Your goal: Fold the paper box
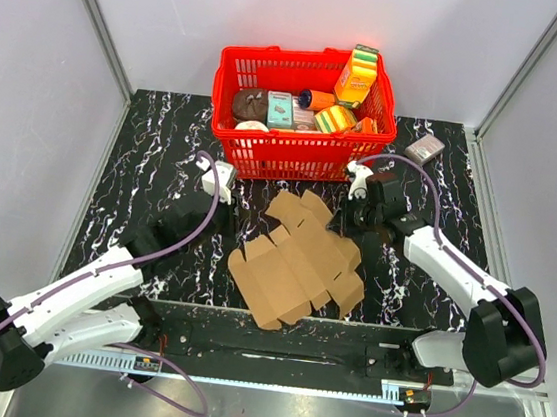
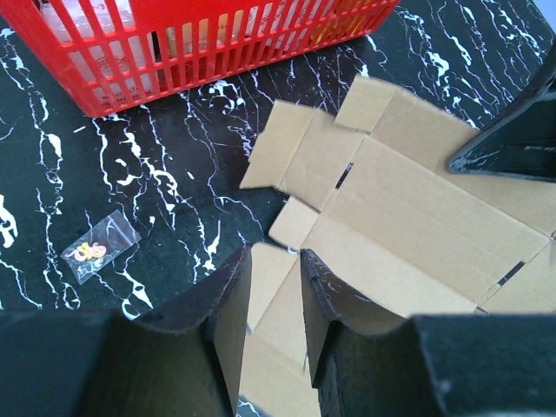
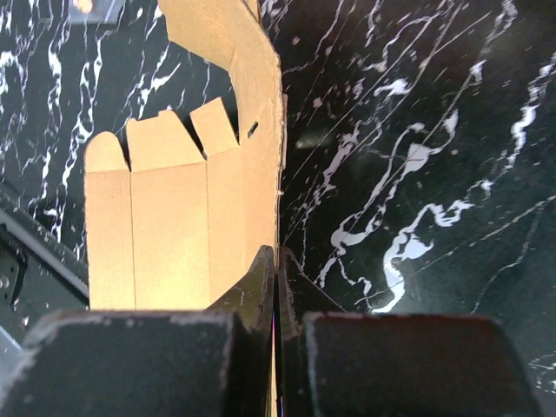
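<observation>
The paper box [image 1: 298, 261] is a flat brown die-cut sheet lying on the black marbled table in front of the basket. My right gripper [image 1: 343, 222] is at the sheet's far right edge. In the right wrist view the right gripper [image 3: 276, 254] is shut on that edge of the paper box [image 3: 174, 226], which is lifted off the table there. My left gripper [image 1: 227, 201] hovers just left of the sheet. In the left wrist view the left gripper [image 2: 275, 254] stands partly open, with the paper box [image 2: 417, 208] showing beyond the gap and nothing held.
A red basket [image 1: 300, 154] full of colourful packages stands right behind the sheet. A small grey-pink box [image 1: 425, 148] lies at the back right. A small clear bag [image 2: 98, 248] lies on the table left of the sheet. Walls close in the table's sides.
</observation>
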`<state>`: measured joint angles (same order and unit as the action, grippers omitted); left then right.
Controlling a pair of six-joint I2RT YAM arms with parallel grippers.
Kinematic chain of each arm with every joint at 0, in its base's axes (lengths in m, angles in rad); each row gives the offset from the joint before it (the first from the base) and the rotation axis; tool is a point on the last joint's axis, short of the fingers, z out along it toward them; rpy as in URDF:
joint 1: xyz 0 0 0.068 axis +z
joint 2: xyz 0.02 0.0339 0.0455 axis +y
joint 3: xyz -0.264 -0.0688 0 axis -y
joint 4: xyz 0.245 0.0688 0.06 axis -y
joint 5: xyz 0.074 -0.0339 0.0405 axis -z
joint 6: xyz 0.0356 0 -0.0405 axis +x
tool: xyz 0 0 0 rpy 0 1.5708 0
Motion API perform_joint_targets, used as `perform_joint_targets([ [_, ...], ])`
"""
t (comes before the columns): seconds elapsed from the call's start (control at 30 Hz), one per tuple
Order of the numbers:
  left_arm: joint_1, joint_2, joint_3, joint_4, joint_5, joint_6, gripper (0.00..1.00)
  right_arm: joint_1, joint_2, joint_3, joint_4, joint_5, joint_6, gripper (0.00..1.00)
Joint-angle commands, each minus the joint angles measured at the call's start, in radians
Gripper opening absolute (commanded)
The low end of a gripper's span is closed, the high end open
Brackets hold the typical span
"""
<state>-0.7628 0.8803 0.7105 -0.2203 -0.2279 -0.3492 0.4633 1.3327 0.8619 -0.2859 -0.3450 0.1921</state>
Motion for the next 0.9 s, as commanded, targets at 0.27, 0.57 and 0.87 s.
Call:
perform_joint_targets([
  [0.27,0.033,-0.027,0.026,0.012,0.035,0.007,0.33,0.015,-0.122,0.083,-0.055,0.259,0.070,0.00],
  [0.57,0.040,-0.061,0.003,0.001,0.030,-0.001,0.33,0.015,-0.178,0.020,0.028,0.186,0.028,0.00],
  [0.87,0.059,-0.075,0.006,-0.013,0.022,0.024,0.33,0.015,-0.156,-0.017,0.033,0.118,0.017,0.00],
])
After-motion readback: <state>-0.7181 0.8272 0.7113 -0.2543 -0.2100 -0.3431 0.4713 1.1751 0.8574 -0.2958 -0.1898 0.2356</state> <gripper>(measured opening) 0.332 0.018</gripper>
